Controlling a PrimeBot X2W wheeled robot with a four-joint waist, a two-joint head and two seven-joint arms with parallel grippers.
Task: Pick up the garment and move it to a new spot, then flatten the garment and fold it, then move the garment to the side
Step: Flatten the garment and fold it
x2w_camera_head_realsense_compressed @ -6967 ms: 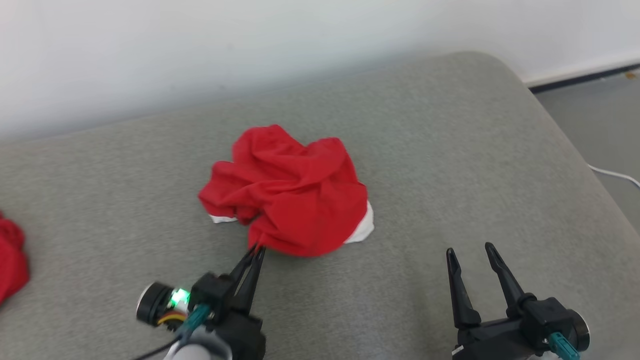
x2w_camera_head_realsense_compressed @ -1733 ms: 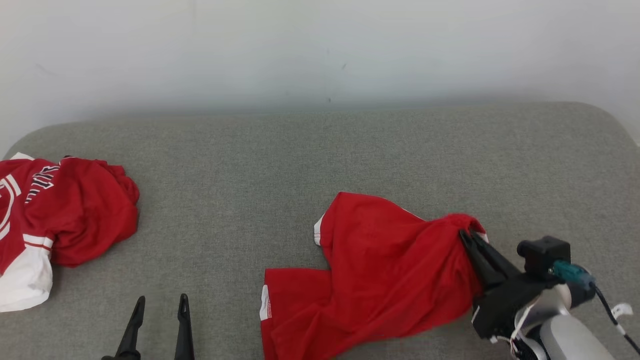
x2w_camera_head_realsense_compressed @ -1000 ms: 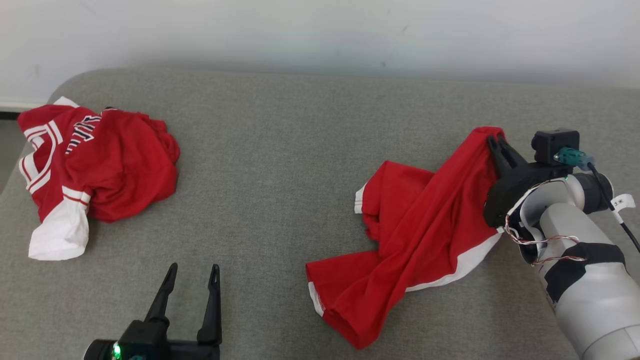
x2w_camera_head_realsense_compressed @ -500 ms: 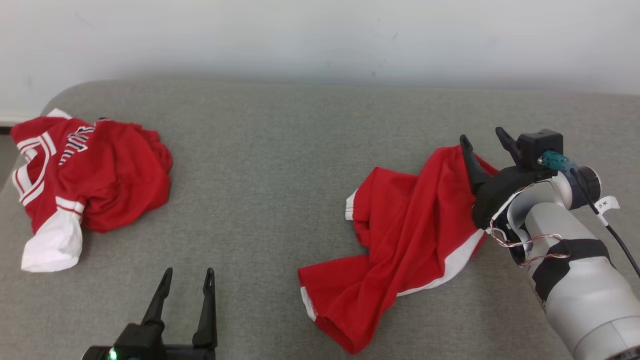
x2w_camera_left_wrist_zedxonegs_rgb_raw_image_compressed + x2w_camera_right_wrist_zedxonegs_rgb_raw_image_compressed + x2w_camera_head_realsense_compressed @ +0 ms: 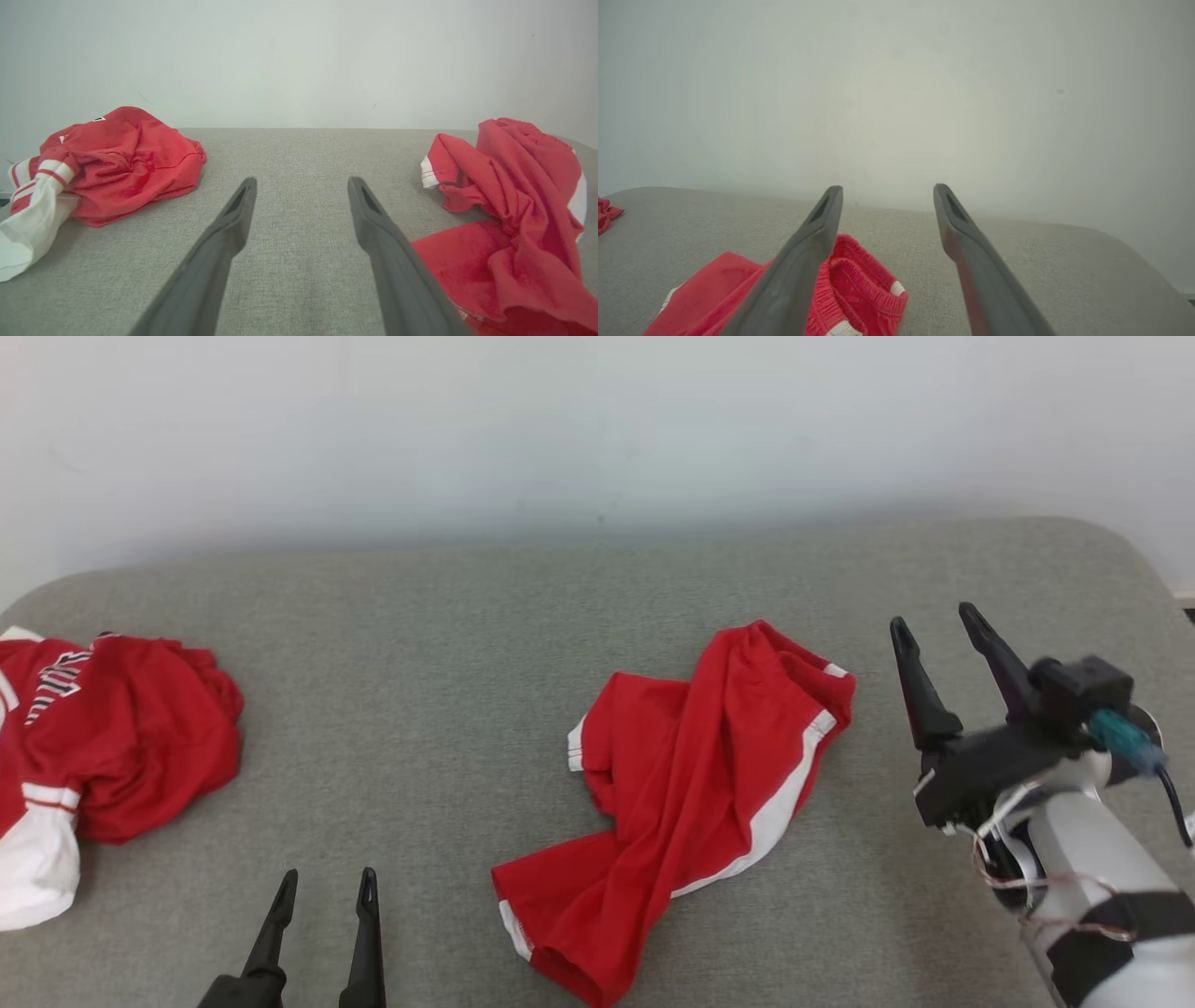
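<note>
The garment (image 5: 691, 784), a red piece with white trim, lies loose on the grey padded surface (image 5: 420, 644) with nothing gripping it. Just to its right, the right gripper (image 5: 932, 616) has its two dark fingers spread wide apart with nothing between them, tips pointing toward the far edge. In the head view a strip of bare grey separates the nearer finger from the cloth. In the right wrist view the same gripper (image 5: 888, 187) looks past the garment's gathered, elastic-looking end (image 5: 859, 289), which sits below and behind one finger. From that end, right of the middle of the surface, the garment runs crumpled and twisted toward the near edge, a white band along its right side and white hems at its left and near ends. The left gripper (image 5: 328, 875) stands at the near edge, left of the garment and clear of it, fingers likewise parted and empty; its wrist view shows the gripper (image 5: 302, 179) over bare fabric with the garment (image 5: 514, 224) to its right. A second red and white jersey (image 5: 121, 737) is bunched at the left edge, well apart. A pale wall (image 5: 560, 429) rises behind the far edge.
</note>
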